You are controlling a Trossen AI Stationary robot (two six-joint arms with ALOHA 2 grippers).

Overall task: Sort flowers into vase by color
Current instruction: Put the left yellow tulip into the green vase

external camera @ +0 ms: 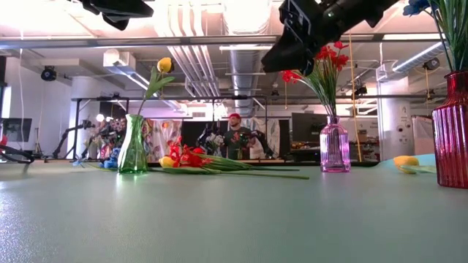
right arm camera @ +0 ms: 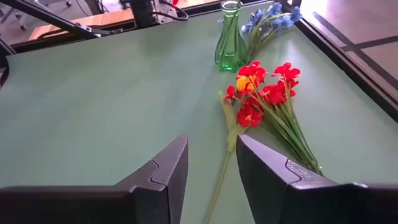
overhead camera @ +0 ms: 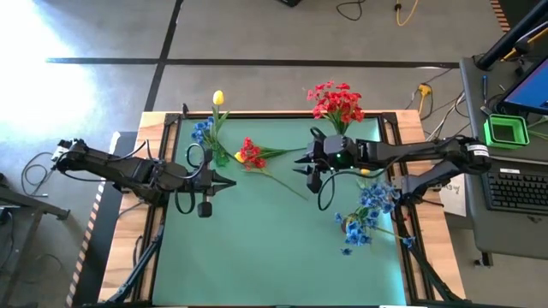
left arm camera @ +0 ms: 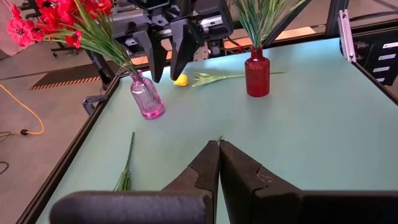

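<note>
The right gripper (right arm camera: 211, 171) hung above the green surface (overhead camera: 257, 248) with its fingers parted and nothing between them. Just ahead of it a loose bunch of red flowers (right arm camera: 264, 93), with a yellow head among them, lay flat on the surface, stems trailing back toward the gripper. Beyond that bunch stood the green vase (right arm camera: 231, 45), and blue flowers (right arm camera: 267, 17) lay just beside it.

The green vase held one yellow tulip (overhead camera: 218, 97). On the far side of the right gripper from the green vase, the pink vase (left arm camera: 147, 95) held red blooms and the red vase (left arm camera: 257, 73) held blue ones. Another yellow flower (left arm camera: 181, 79) lay on the surface between those two vases.

The left gripper (left arm camera: 219, 149) waited near the green vase, clenched on nothing.

By my reading the sort was partly done: each vase had some flowers, yet the red bunch, the blue flowers by the green vase and the loose yellow ones remained to place. The right gripper seemed set to take the red bunch.
</note>
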